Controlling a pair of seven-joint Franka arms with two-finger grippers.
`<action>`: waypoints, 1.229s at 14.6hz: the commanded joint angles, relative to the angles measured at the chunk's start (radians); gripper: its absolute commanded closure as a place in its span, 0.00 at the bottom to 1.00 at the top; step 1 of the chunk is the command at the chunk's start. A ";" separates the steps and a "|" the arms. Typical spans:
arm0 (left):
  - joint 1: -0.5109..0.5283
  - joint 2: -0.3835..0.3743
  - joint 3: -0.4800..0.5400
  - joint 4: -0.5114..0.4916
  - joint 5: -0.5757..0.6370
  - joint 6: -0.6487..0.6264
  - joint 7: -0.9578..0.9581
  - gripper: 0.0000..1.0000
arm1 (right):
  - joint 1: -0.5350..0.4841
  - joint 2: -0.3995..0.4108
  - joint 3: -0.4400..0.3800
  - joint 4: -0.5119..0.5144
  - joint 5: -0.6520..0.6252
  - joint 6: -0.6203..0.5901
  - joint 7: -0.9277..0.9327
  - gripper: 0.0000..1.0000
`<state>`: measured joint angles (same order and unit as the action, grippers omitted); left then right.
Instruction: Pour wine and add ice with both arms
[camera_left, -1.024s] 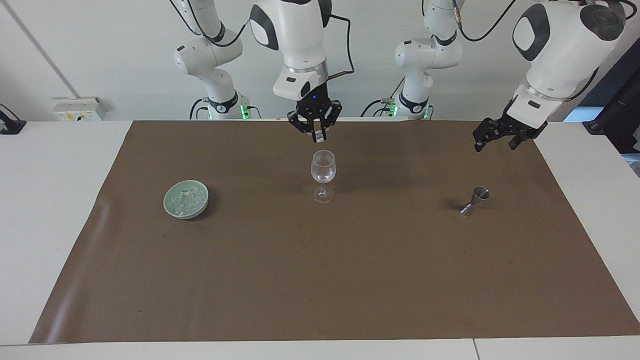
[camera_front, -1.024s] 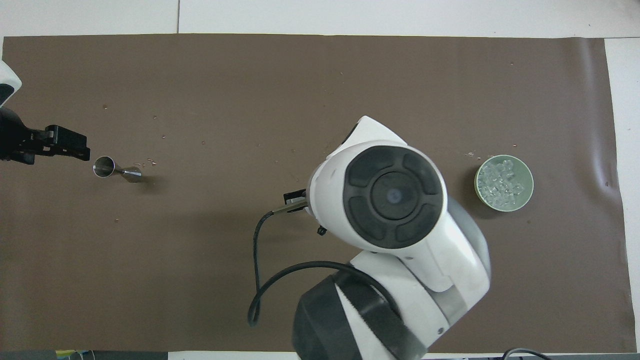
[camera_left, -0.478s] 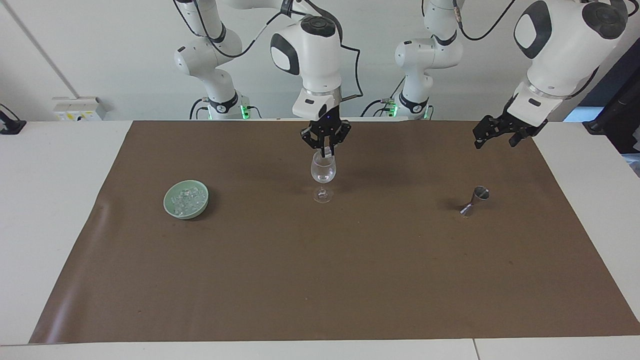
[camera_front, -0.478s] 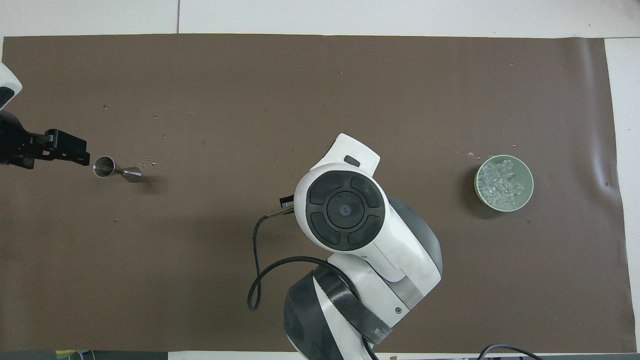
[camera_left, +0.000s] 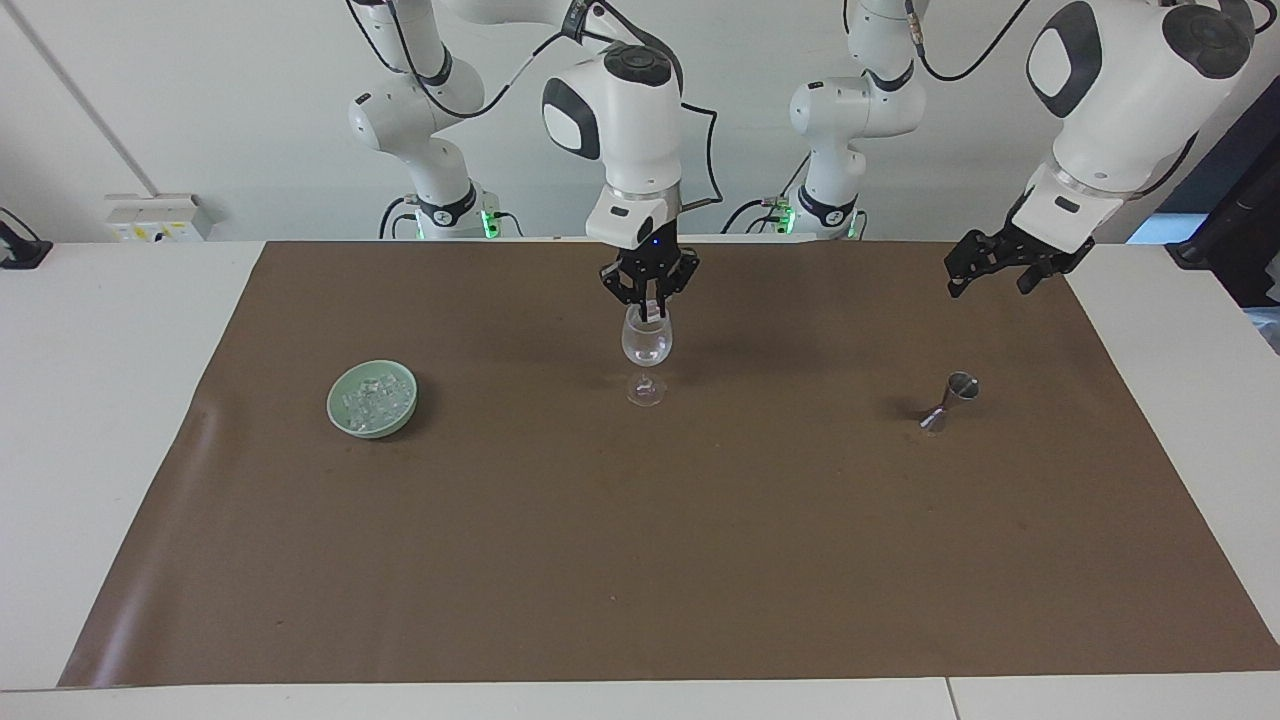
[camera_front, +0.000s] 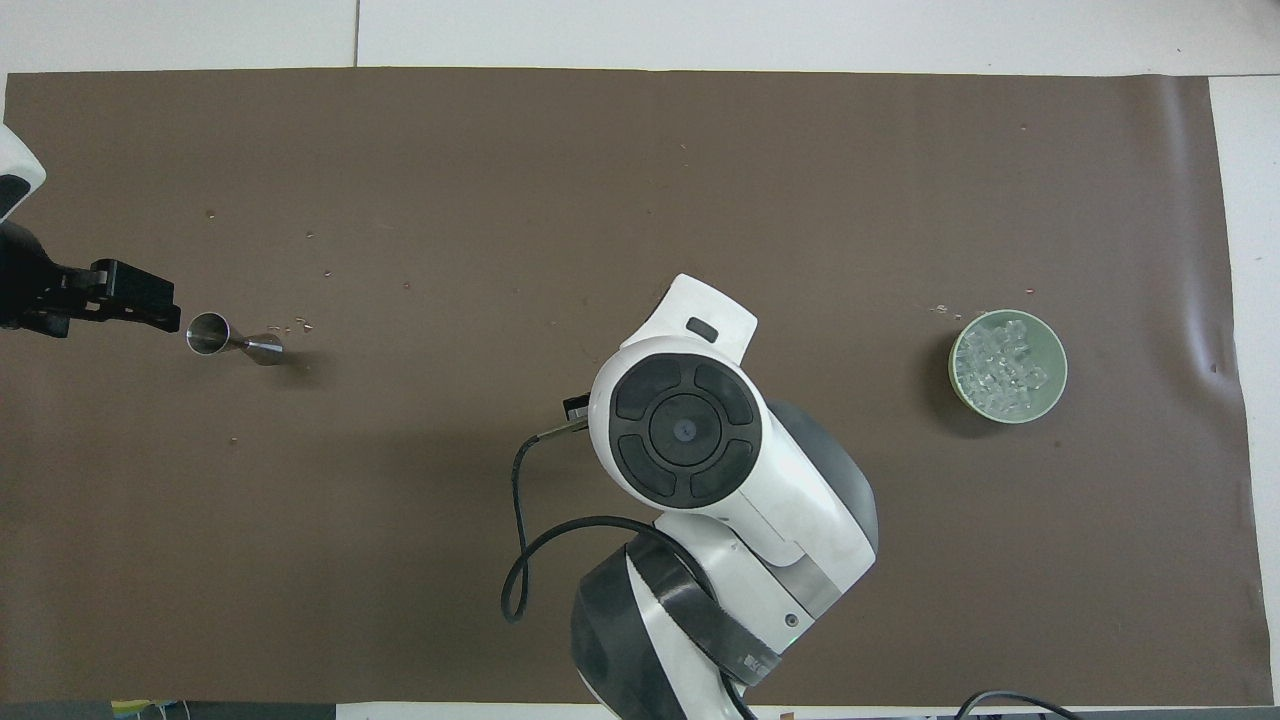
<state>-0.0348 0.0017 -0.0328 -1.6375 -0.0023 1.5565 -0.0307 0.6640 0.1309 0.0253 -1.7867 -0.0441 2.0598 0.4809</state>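
- The green bowl sits on the brown mat, well apart from the wine glass toward the right arm's end of the table. It holds the ice, a heap of small clear chunks.
- The wine glass stands upright near the middle of the mat, about as far from the robots as the bowl.
- The right gripper hangs straight down over the wine glass, its tips at the rim. The fingertips are together, pinching a small clear chunk of ice (in the overhead view the arm's own wrist hides both the gripper and the glass).
- The steel jigger stands on the mat well apart from the wine glass toward the left arm's end of the table, leaning to one side; small specks lie on the mat just beside it.
- The left gripper waits in the air, farther from the wine glass than the jigger is and close by the jigger toward the left arm's end of the table. Its fingers stand apart and hold nothing.
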 joint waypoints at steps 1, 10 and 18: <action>0.013 -0.014 0.001 -0.008 0.005 -0.009 0.009 0.00 | -0.006 -0.027 0.002 -0.036 -0.020 0.013 0.002 0.63; 0.012 -0.014 0.001 -0.008 0.005 -0.009 0.009 0.00 | -0.076 -0.005 -0.001 0.138 -0.019 -0.145 -0.007 0.49; 0.012 -0.014 0.001 -0.008 0.005 -0.009 0.009 0.00 | -0.355 -0.134 -0.005 0.113 -0.011 -0.332 -0.103 0.00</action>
<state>-0.0313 0.0017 -0.0289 -1.6375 -0.0023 1.5565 -0.0307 0.3929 0.0514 0.0091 -1.6493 -0.0469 1.7670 0.4262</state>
